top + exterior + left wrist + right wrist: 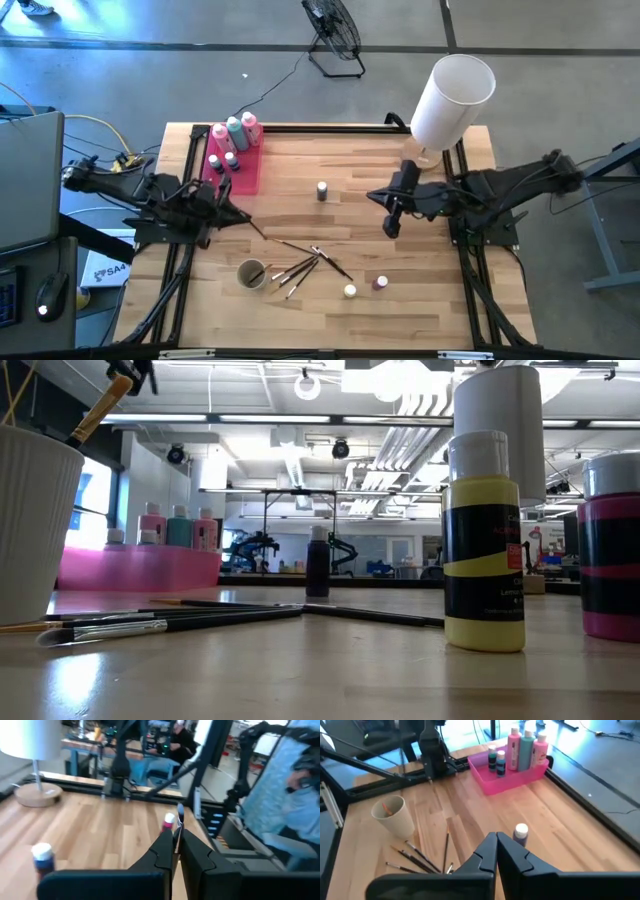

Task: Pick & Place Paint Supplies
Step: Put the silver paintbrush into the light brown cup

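**Paint supplies spread between tray and counter, both pincers closed**

The three squeeze bottles (235, 132), two pink and one teal with white caps, stand upright at the far end of the pink tray (248, 172), with a few small paint pots (226, 162) just in front of them in the same tray. A purple pot with a white cap (322, 190) stands alone on the bare wood near the middle of the counter (330, 310). Nearer the front edge a loose bundle of thin dark-handled brushes (305, 262) lies flat, fanned and crossing one another, just beside a ribbed white cup (251, 273) that holds one brush with orange-brown bristles. Two more pots stand close together to the right of the brushes: a yellow one (350, 291) and a pink one (381, 284).

The left pincer (237, 217) sits at the counter's left side near the tray's front corner, fingers drawn together on a thin brush (179, 822), whose tip sticks up between them in the left wrist view. The right pincer (391, 226) hangs over the right half of the counter with its fingers pressed together and nothing between them, the purple pot just ahead of it. A white cylinder lampshade (452, 100) stands at the far right corner.
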You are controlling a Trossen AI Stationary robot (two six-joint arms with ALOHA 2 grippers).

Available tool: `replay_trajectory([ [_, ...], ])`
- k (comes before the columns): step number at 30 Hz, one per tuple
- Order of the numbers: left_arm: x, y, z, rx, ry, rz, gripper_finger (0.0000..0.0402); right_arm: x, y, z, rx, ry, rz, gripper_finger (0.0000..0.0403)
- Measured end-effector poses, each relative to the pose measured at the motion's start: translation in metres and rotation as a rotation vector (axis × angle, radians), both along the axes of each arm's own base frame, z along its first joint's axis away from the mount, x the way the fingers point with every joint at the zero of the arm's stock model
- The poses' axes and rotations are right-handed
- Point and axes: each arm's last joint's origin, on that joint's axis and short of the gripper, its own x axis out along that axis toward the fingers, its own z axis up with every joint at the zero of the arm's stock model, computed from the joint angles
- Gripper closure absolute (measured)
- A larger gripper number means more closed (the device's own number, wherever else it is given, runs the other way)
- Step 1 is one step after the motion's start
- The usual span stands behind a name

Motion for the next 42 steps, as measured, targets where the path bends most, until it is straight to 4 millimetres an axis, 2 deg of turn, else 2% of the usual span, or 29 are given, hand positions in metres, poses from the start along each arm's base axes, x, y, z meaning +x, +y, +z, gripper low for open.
replay_trajectory([
  [3,-0.005,-0.004,0.005,-0.024,0.032,-0.025,0.0392,-0.006,-0.002,-0.026,0.043,-0.072,-0.013,0.0401],
  [9,-0.014,-0.008,0.015,-0.054,0.143,0.031,0.0392,-0.007,-0.002,-0.072,0.094,-0.197,0.001,0.0401],
  [15,-0.01,-0.019,0.009,-0.05,0.198,0.045,0.0392,-0.009,-0.002,-0.098,0.153,-0.29,-0.01,0.0401],
  [24,-0.002,-0.05,-0.008,-0.076,0.336,0.044,0.0382,-0.012,0.006,-0.101,0.181,-0.332,0.025,0.0401],
  [31,0.003,-0.073,-0.025,-0.068,0.401,0.139,0.0392,-0.012,0.006,-0.101,0.179,-0.332,0.022,0.0401],
  [38,0.013,-0.093,-0.043,-0.052,0.448,0.218,0.0378,-0.012,0.006,-0.101,0.173,-0.331,0.024,0.0401],
  [42,0.019,-0.102,-0.056,-0.056,0.492,0.251,0.0383,-0.012,0.006,-0.101,0.173,-0.331,0.025,0.0401],
])
